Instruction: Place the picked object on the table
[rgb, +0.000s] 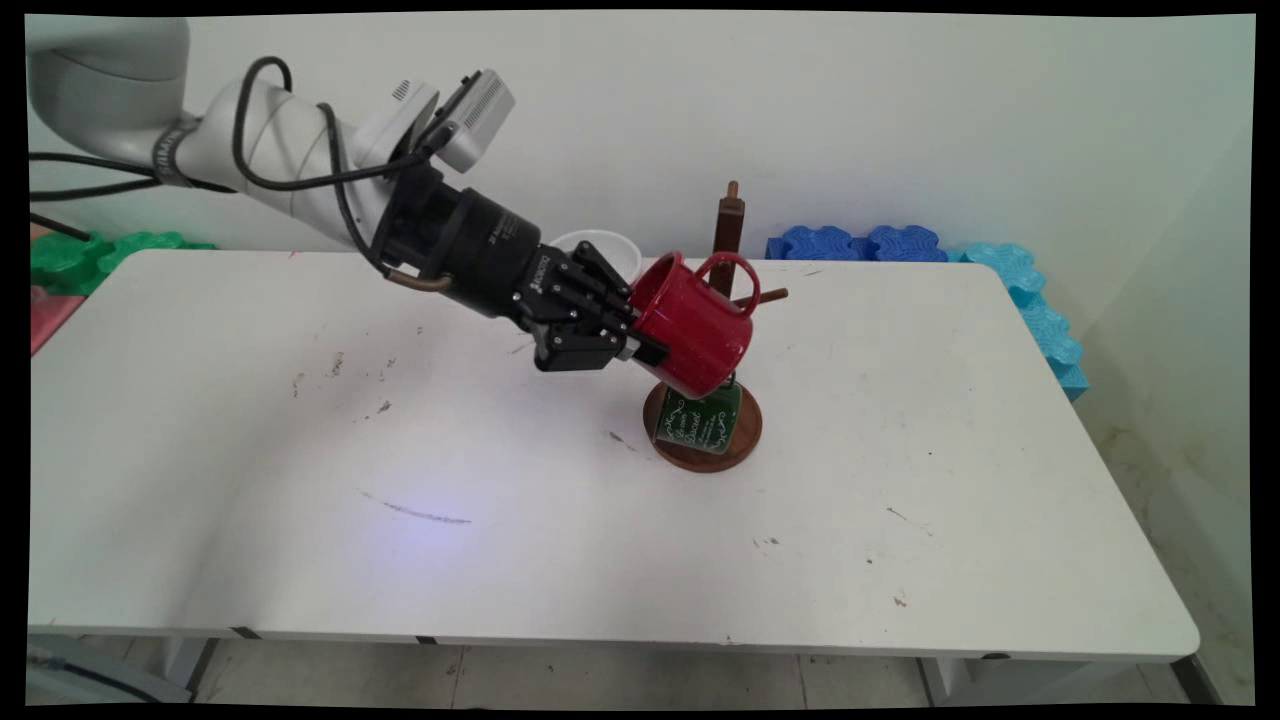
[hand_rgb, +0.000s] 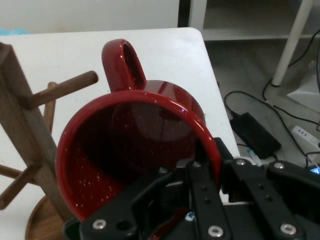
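Observation:
My gripper is shut on the rim of a red mug, holding it tilted on its side beside a wooden mug tree. The mug's handle points up, close to the tree's post and a side peg. In the hand view the red mug fills the middle, its opening facing the camera, its handle just right of a peg of the tree. A dark green mug with white lettering hangs low on the tree above its round base.
A white bowl stands behind the gripper. Green foam tiles lie at the table's back left, blue ones at the back right, running down the right edge. The hand view shows the table's edge with cables on the floor beyond.

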